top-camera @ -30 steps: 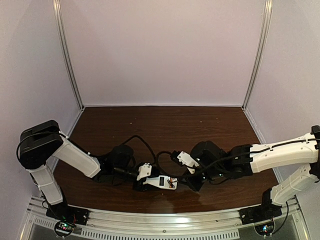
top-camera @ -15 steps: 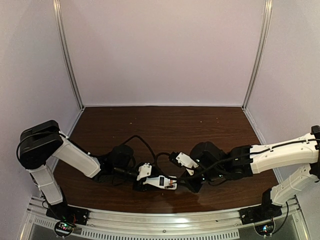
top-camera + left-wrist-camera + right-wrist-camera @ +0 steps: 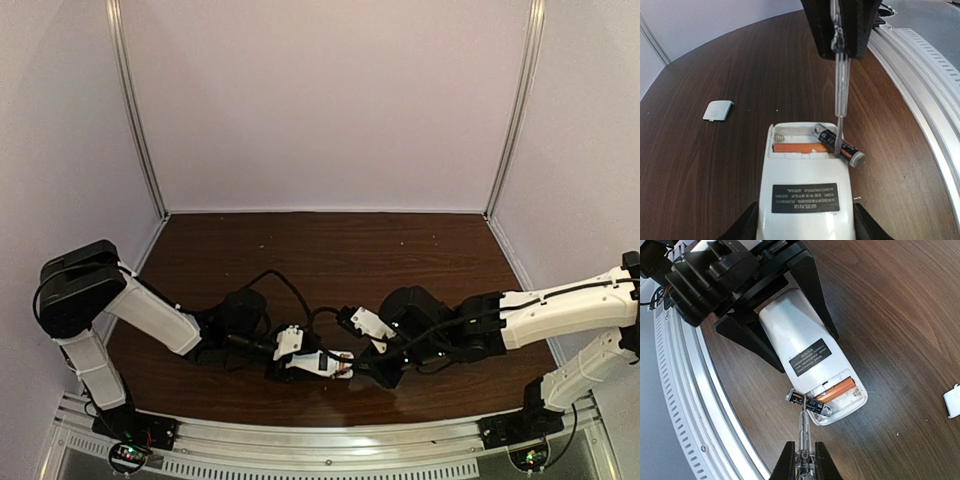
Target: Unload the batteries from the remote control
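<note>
The remote control [image 3: 805,170] is held back-side up above the tabletop [image 3: 715,175], and the left tool [image 3: 805,222] clamps it, one finger pressed against each long side. At the remote's far end the battery bay [image 3: 790,136] stands open. The orange-red battery [image 3: 799,147] lies flat inside it, crosswise to the remote. The dark battery [image 3: 840,146] sits beside it, skewed, with its silvery end poking out over the remote's side edge, off the tabletop. The right tool [image 3: 803,462] is pressed together on the clear handle of a screwdriver [image 3: 841,85], whose thin tip touches the dark battery about midway along. A black label [image 3: 805,198] on the remote's back carries lines of white print too small to read, and the markings on the dark battery are likewise illegible. A small white cover piece [image 3: 718,110] lies on the tabletop well apart from the remote, beyond its open end and on the side away from the dark battery.
</note>
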Motion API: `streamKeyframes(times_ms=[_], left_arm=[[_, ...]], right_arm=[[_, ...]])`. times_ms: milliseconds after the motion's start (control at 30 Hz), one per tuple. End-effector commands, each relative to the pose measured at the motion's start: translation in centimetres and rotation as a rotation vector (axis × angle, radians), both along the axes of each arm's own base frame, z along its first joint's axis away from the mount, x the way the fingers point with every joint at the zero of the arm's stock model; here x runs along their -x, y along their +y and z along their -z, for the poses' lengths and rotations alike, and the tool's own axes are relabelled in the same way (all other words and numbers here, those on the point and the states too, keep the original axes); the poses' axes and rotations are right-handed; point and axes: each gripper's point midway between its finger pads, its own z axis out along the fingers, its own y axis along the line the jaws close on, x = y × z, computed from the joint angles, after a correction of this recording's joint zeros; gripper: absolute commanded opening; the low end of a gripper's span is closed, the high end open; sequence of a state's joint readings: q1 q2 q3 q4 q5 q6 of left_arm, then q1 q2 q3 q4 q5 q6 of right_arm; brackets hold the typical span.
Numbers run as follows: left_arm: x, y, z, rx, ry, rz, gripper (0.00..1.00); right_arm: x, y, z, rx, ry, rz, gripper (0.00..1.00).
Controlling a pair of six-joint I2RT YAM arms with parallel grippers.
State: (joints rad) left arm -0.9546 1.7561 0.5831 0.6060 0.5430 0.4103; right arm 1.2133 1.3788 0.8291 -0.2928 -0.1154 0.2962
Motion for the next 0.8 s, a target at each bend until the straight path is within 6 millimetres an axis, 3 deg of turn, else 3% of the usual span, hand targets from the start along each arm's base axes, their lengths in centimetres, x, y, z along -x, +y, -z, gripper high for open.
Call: streamKeyframes(times_ms=[0, 767], left_arm=[[-0.8, -0.8, -1.6, 0.066, -0.032, 0.005, 0.00], [-0.7, -0.8, -1.8, 0.071, -0.033, 0.007, 0.00]], right_arm=[[0.4, 0.0, 0.6, 0.001, 0.011, 0.004, 0.00], [0.8, -1.3, 0.9, 0.005, 0.012, 0.040, 0.00]])
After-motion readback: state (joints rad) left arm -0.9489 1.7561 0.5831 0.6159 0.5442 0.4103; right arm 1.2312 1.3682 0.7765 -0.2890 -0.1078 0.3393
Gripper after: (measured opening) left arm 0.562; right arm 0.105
